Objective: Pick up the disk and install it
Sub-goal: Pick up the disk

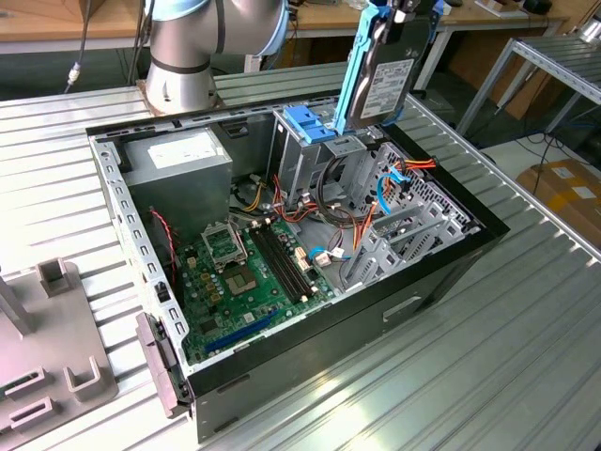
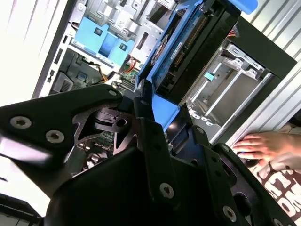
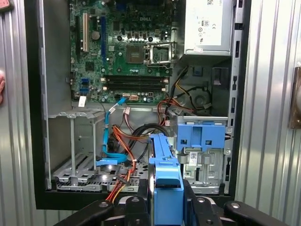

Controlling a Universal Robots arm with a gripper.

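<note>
In the exterior view, a flat black metal disk [image 1: 387, 80], white-labelled and edged by a blue plastic bracket [image 1: 355, 70], is seen upright in the air above the far end of an open black computer case [image 1: 441, 272]. It is clear of the metal drive cage [image 1: 329, 160] beneath it. A grey power-supply box [image 1: 178, 160] is set at the case's far corner on the exterior view's left, with a green motherboard [image 1: 244, 272] nearer.

In the second wrist view, the black gripper [image 2: 164, 113] is clenched on the bracketed end of the disk, which reaches out over the case. A person's hand [image 2: 256, 143] is laid just beside the case wall.

In the first wrist view, the disk is seen edge-on, pinched between two black fingers [image 3: 141, 202]. The blue plastic handle [image 3: 202, 134] of the drive cage lies beyond it.
</note>
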